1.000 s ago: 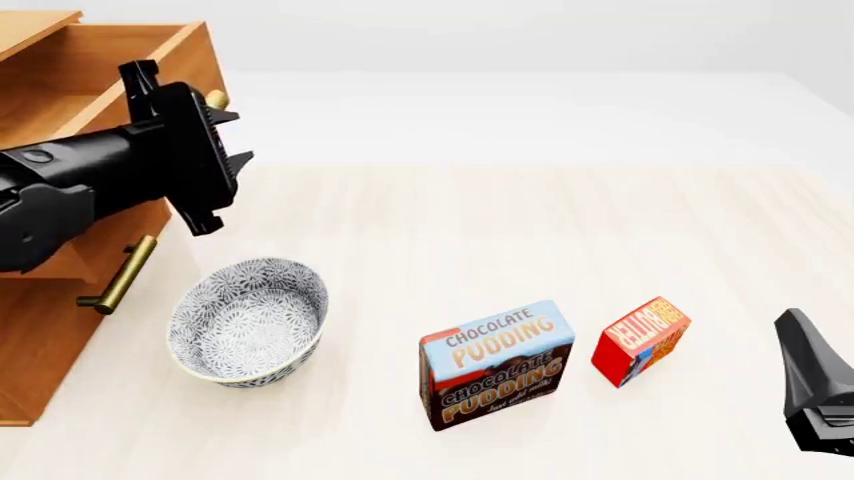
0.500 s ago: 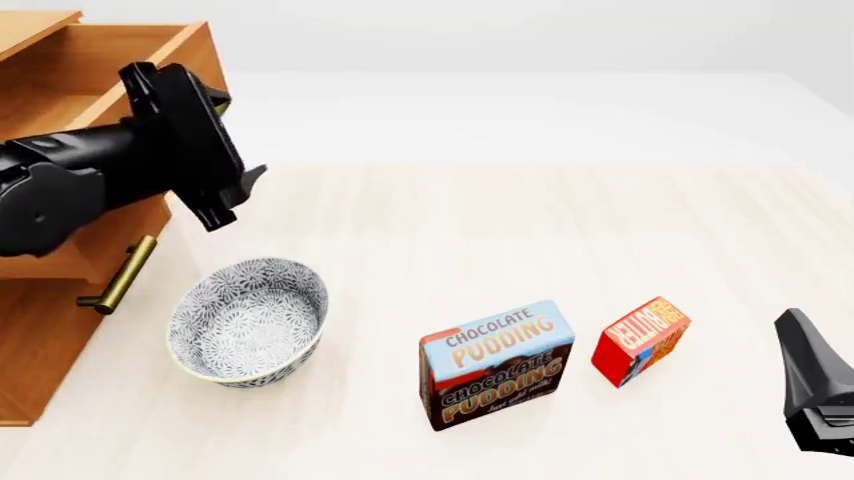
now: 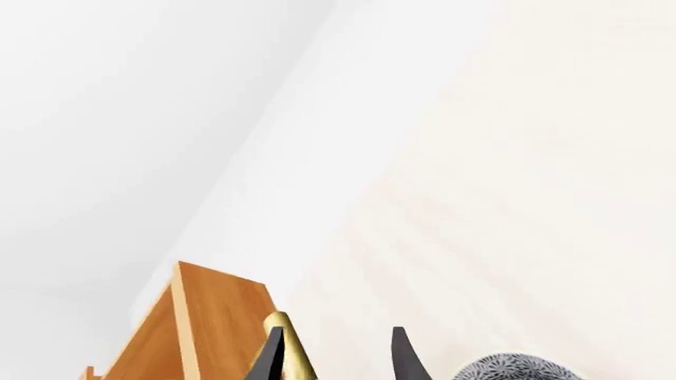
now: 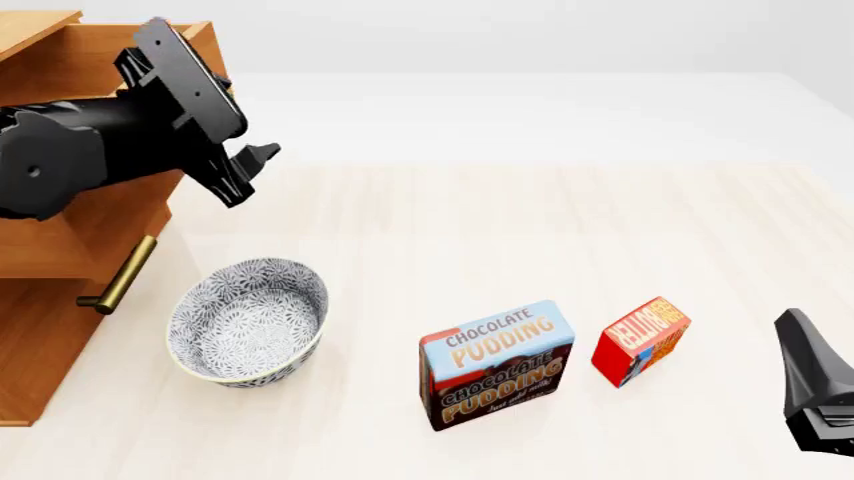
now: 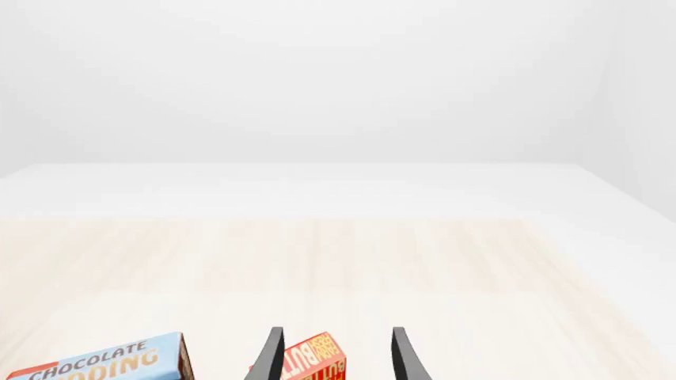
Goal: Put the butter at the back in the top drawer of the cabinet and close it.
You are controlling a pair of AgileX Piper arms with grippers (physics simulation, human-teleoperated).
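Butter (image 4: pixel 641 340) label apparently reads "BUTTER", inverted.

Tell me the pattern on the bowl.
The bowl has a fine grey-and-white pattern of thin wavy lines, clearest in the front view.

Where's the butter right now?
In the front view, the butter stands on the table's near right, just right of the chocolate pudding box, ahead of the right gripper.

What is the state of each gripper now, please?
Left gripper: open, holding nothing, beside the light-brown wooden cabinet.
Right gripper: open, holding nothing; the small red butter box lies beyond its fingers.
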